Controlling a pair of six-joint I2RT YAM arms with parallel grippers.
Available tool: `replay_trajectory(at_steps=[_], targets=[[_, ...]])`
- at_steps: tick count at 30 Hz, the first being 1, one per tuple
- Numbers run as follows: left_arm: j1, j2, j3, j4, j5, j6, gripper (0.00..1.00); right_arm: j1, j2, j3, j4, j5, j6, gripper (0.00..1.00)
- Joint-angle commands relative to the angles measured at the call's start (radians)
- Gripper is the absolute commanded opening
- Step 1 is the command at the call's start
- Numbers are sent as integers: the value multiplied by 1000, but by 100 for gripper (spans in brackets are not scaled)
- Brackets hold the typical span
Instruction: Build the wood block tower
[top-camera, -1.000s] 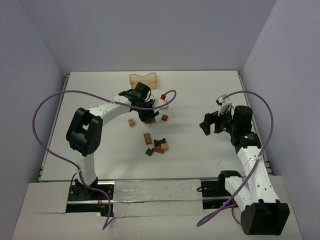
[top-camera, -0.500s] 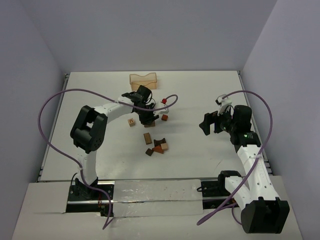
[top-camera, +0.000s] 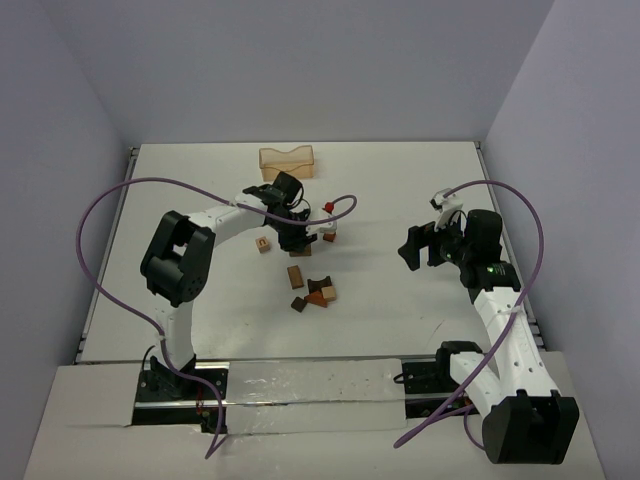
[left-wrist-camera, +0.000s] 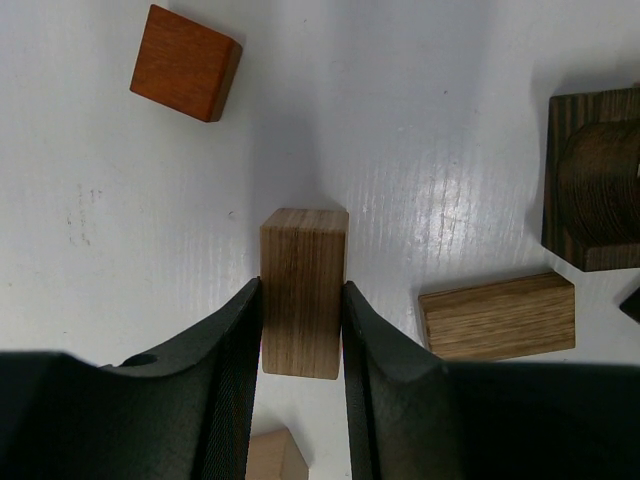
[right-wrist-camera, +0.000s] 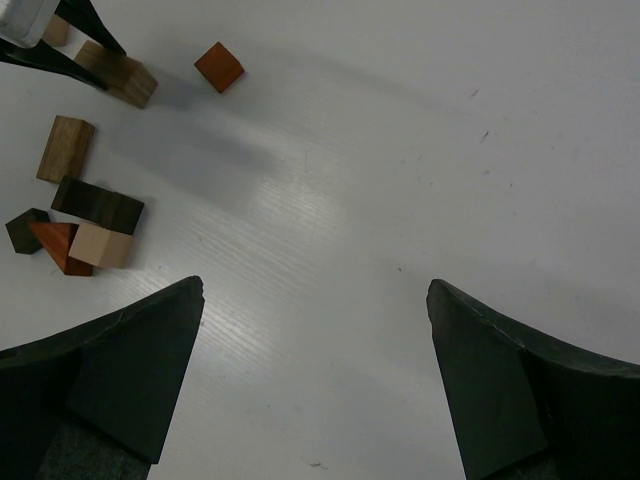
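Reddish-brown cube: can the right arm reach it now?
Probably yes: the right fingers are open, bare table lies between them and the cube, and the left fingers hold a tan block beside it.

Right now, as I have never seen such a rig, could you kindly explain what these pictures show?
These are two robot arms bolted at the near edge of a white table. The wide picture comes from a fixed camera above and behind them. The two close-ups come from a camera on each wrist, looking past that arm's own fingers. Small wooden blocks lie scattered mid-table: a reddish-brown cube, a light brown block lying flat, a dark brown piece, and a little cluster nearer the arms. A pale orange tray sits near the far edge. The left hand is pinching a tan block between its fingers. The right hand hangs wide open, holding nothing.
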Motion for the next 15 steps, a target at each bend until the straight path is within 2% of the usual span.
replay_trajectory(at_steps=[1,3,8,12,15], targets=[[4,18,12,-39,55,45,20,-3,0,48,13,-9,-8,100],[4,16,8,-40,55,48,25,-3,1,49,15,-11,-8,100],[4,17,14,-49,54,51,51,-5,5,50,13,-11,-9,100],[8,2,39,-58,57,39,60,-3,1,47,14,-11,-9,100],[26,-27,103,-95,103,-1,73,-3,-5,46,16,-14,-9,100]])
